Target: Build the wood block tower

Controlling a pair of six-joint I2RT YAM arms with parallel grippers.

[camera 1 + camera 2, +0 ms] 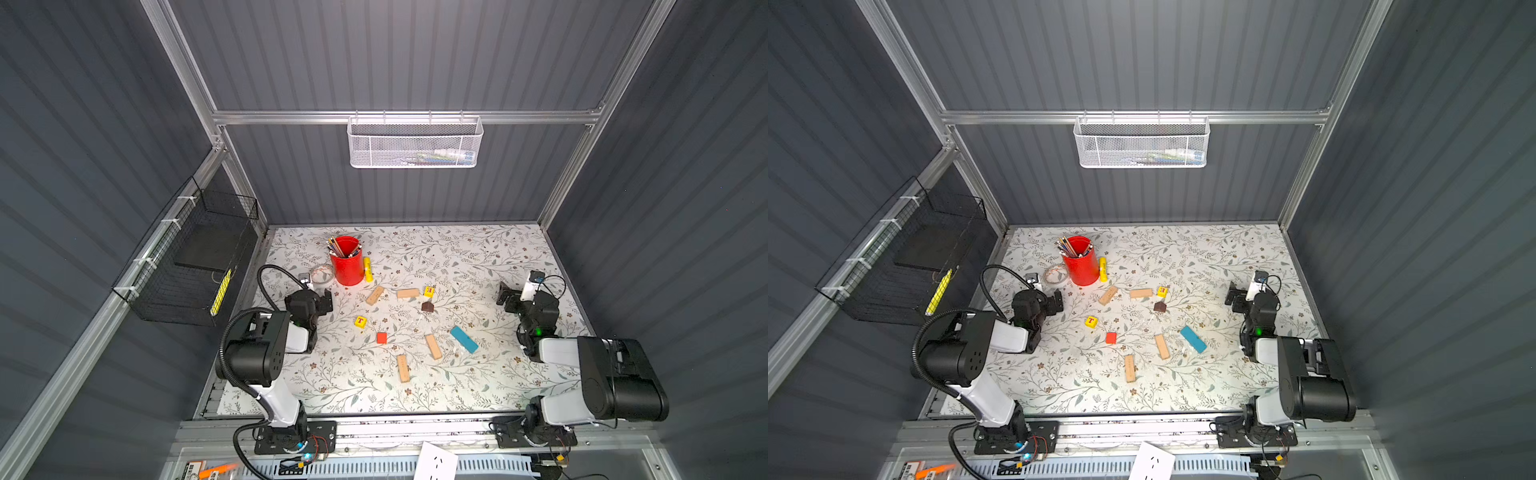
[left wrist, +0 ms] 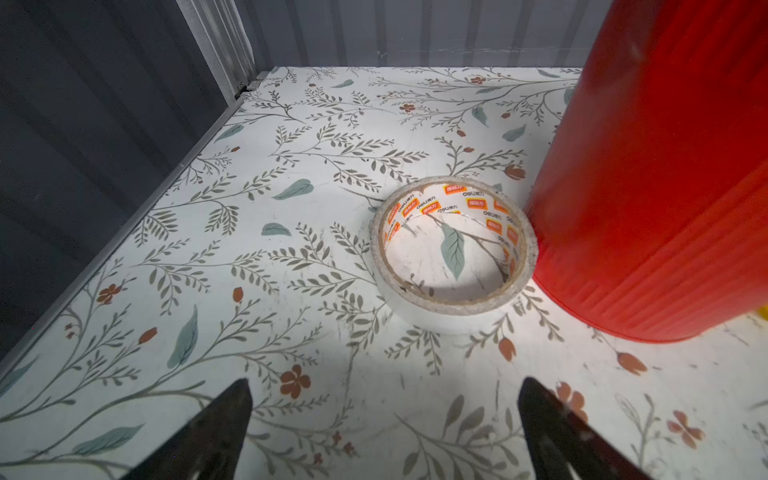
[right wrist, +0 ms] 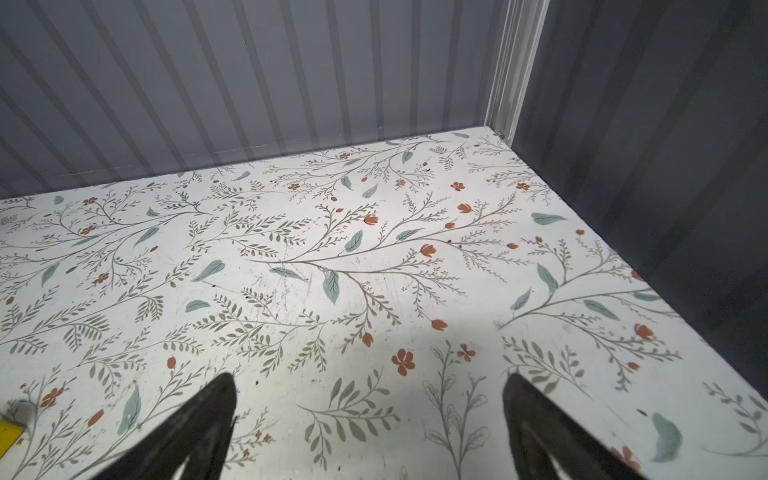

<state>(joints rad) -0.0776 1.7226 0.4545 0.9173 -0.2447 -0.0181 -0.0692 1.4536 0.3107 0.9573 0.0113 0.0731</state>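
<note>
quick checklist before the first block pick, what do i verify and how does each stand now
1. Left pincer open, empty: ok.
2. Right pincer open, empty: ok.
3. Red cube and blue plank lying free, nothing stacked on them: ok.
4. Space ahead of the left pincer: probably not ok, the tape roll and pencil cup stand right in front of it.
5. Which way the dark peaked piece faces: cannot tell.
</note>
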